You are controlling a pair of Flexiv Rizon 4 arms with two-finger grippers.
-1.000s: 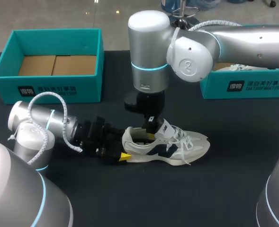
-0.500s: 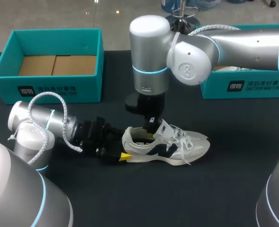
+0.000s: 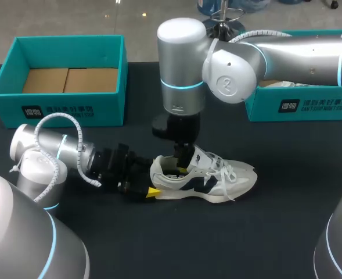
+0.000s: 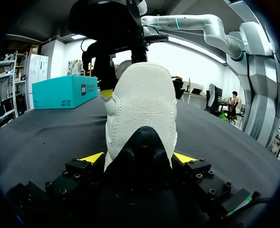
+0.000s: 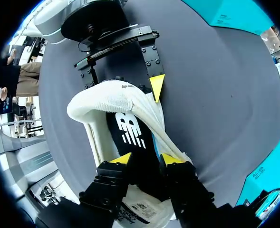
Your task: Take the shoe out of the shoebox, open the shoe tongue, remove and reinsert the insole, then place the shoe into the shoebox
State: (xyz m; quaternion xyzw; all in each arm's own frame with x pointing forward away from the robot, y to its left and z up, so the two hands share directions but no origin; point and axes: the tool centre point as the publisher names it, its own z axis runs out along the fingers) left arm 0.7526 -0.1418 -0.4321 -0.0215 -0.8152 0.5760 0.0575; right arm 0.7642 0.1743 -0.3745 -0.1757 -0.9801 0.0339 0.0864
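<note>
A white sneaker [image 3: 217, 177] with dark side marks lies on the black table, toe to the right. My left gripper [image 3: 149, 187] lies low behind it, its yellow tips pressed on both sides of the heel [image 4: 142, 104]. My right gripper [image 3: 183, 165] comes down from above into the shoe's mouth, just behind the raised tongue [image 3: 202, 158]. In the right wrist view its fingers [image 5: 122, 159] stand apart over the black insole [image 5: 130, 130], which lies flat inside the shoe [image 5: 116, 102]. The insole's front end runs under the gripper [image 5: 147, 159] and is hidden.
An open teal shoebox [image 3: 60, 107] with a cardboard floor stands at the back left. A second teal box [image 3: 298, 104] stands at the back right, under my right arm. Bare black table lies in front of the shoe.
My right gripper's fingers have parted inside the shoe's mouth, and the tongue has dropped slightly. The left arm and the shoe have kept still.
</note>
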